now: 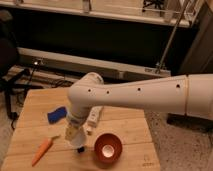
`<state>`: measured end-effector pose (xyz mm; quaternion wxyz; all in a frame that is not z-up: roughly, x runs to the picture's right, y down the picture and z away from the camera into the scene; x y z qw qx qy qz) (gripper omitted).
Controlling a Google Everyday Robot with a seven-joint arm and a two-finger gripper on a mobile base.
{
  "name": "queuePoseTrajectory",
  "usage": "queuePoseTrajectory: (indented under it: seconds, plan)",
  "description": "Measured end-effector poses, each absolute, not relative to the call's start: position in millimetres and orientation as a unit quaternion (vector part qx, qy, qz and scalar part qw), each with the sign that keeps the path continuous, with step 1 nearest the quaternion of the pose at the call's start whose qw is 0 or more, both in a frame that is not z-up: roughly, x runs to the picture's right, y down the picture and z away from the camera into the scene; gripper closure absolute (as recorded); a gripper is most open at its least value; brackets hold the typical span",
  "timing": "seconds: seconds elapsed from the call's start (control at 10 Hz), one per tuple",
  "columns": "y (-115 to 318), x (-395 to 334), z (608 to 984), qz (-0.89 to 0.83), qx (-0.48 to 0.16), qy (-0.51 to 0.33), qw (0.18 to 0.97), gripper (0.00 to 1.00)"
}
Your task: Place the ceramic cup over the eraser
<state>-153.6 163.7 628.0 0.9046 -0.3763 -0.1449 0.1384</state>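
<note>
You're pretty deep into this one already. The gripper [76, 136] is over the front middle of the wooden table [30, 105], and it looks like it's empty, a pale shape hanging at the end of the wrist. I can't tell how wide the fingers are set, the arm covers most of them.

The little dark bit peeking out right under the pale shape's lower edge is the gripper's own fingertip. Whether the gripper is right down at the table or hovering above it, I can't say.

Room-wise, watch the reddish-brown bowl [108, 147] just beside the gripper on one side, and the white bottle-like object [93, 117] close behind. The carrot [42, 150] sits near on the other side, the blue piece [56, 114] further back. The front table edge is near too, so lifting straight up looks like your cleanest exit.
</note>
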Motion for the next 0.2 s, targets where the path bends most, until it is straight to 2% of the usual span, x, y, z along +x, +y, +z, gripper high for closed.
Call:
queuePoseTrajectory:
  seconds: [0.2]
  plan:
    - [160.5, -163.0, 618.5, 0.144, -0.394, -0.177, 0.89, 0.2]
